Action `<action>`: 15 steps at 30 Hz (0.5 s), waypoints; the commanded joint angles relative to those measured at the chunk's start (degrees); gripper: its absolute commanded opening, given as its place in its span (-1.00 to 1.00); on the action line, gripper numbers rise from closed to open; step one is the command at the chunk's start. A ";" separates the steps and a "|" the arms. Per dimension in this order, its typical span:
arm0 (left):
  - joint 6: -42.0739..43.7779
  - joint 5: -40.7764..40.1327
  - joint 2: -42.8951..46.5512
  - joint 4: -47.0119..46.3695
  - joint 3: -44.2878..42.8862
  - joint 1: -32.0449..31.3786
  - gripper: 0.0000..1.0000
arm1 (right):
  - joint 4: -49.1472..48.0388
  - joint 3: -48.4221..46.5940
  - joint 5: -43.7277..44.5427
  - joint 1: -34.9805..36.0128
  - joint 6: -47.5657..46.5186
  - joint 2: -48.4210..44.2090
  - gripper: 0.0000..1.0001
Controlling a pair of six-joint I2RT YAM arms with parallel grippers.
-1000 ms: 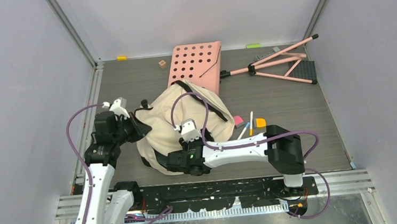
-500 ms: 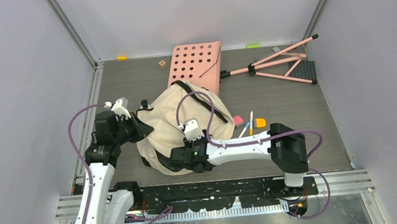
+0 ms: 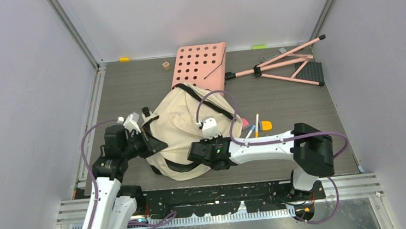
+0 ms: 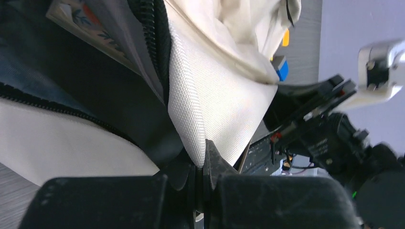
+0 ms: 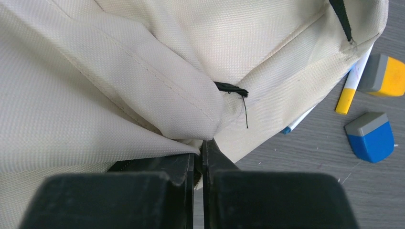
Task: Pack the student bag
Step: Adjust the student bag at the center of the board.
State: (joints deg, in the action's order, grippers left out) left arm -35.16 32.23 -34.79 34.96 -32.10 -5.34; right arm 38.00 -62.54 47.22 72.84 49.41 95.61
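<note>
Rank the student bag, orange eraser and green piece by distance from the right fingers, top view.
1. student bag: pinched in the right fingers.
2. orange eraser: on the table, right of the bag.
3. green piece: at the far wall.

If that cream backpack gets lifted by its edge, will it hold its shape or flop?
Probably flop: the backpack lies slumped and creased, folding where the right end effector pinches it. Slipping seems unlikely; the weave looks coarse in the grip of the left end effector. A flat printed item inside may slide around.
</note>
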 commanded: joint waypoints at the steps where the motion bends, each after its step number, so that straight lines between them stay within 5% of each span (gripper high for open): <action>1: -2.81 -0.89 0.76 -1.24 0.54 -3.86 -1.00 | -8.72 4.46 1.62 -7.62 -12.09 -5.80 -0.99; 8: -4.26 -7.17 -7.68 -6.19 -1.72 -18.09 -1.00 | -15.69 6.55 0.04 -14.33 -20.04 -9.42 -0.94; 11: -1.27 -8.25 -11.83 -4.66 -6.35 -22.29 -0.93 | -13.89 6.46 -0.04 -15.14 -19.91 -11.87 -0.66; 13: 1.79 -9.63 -13.66 -0.59 -11.18 -22.31 -0.61 | -11.19 6.39 -0.81 -15.22 -18.52 -14.44 -0.44; 15: 5.61 -13.20 -15.10 5.16 -17.48 -22.28 0.00 | -8.10 6.54 -2.31 -15.19 -16.47 -17.72 -0.16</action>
State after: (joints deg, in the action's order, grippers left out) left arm -36.40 23.51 -48.66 32.01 -38.50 -27.27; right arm 26.83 -55.70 39.92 59.64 32.05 85.38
